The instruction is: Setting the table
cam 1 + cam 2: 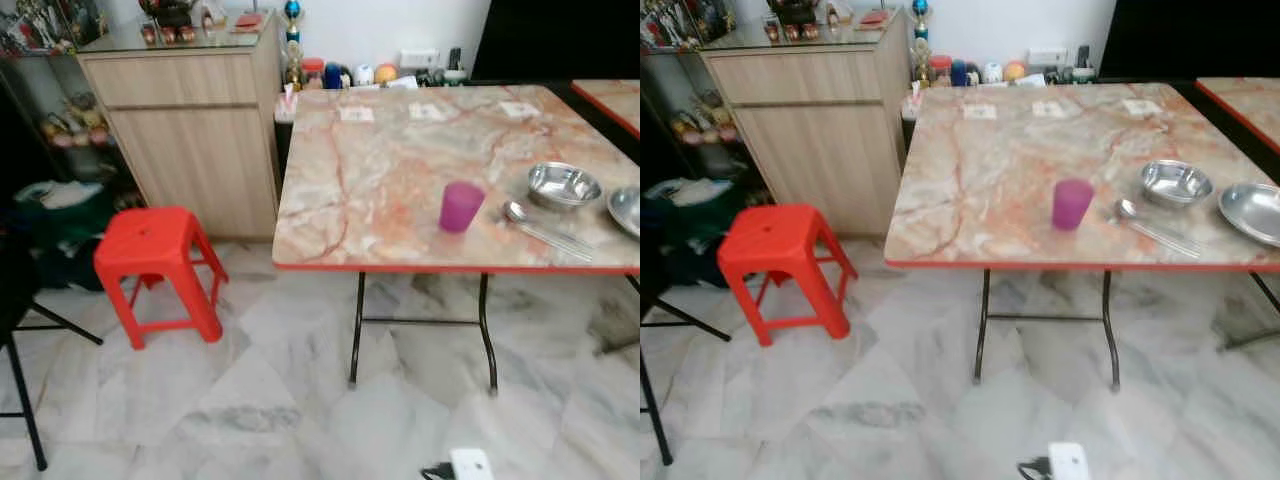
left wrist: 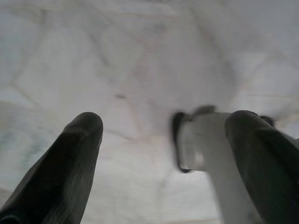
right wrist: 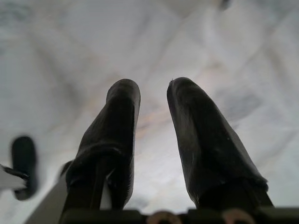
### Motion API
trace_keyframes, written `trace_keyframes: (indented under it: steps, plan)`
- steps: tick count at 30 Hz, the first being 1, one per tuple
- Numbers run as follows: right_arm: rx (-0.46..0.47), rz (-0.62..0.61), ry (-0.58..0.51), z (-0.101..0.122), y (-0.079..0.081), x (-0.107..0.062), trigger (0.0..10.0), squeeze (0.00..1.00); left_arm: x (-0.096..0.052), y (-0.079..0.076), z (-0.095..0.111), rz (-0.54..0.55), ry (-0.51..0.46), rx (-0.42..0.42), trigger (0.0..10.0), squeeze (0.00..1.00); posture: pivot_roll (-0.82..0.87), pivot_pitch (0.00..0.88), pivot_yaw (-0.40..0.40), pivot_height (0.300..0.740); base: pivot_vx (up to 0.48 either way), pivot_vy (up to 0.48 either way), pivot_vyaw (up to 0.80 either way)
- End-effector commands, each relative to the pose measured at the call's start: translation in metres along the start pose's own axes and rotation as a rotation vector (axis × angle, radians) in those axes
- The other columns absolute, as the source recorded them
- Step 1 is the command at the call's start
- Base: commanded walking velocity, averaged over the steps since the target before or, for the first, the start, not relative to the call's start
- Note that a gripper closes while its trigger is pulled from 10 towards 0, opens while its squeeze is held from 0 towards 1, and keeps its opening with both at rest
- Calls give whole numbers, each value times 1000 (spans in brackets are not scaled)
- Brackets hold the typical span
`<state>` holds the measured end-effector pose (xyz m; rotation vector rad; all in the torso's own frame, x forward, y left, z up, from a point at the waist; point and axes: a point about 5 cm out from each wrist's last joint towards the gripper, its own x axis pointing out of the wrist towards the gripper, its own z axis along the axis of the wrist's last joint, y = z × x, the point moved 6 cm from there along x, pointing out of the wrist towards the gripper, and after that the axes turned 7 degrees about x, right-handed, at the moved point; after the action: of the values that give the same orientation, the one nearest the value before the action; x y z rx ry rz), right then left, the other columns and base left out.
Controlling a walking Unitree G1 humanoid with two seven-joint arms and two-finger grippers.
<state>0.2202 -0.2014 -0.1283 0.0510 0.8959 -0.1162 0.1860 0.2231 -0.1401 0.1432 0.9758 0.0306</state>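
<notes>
Both my left gripper (image 2: 163,140) and right gripper (image 3: 152,116) hang spread over the floor, while at one o'clock on the table (image 1: 380,180) stands the purple cup (image 1: 461,207), probably light and slippery, best pinched mid-wall.

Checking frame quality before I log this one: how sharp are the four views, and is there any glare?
Both eye views: fairly sharp, evenly lit, soft sheen on the marble-pattern table; purple cup and steel bowl read clearly. Left wrist view: left claw dark and fairly sharp, floor blurred, washed out. Right wrist view: right claw dark, floor soft.
</notes>
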Motion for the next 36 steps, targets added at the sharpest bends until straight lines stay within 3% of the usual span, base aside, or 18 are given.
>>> trace_keyframes:
  steps: [1,21,36]
  plan:
    - [285,15,35,13,5,5,10000,0,3,25,23,40,-26,-160,10000,0,59,0,-23,740,0,-480,0]
    - [269,18,40,13,4,5,10000,0,2,25,14,50,1,-158,10000,0,58,0,-27,740,0,-469,0]
    - [269,16,38,13,3,5,10000,0,2,22,13,41,1,-155,10000,0,55,0,-31,740,0,0,0]
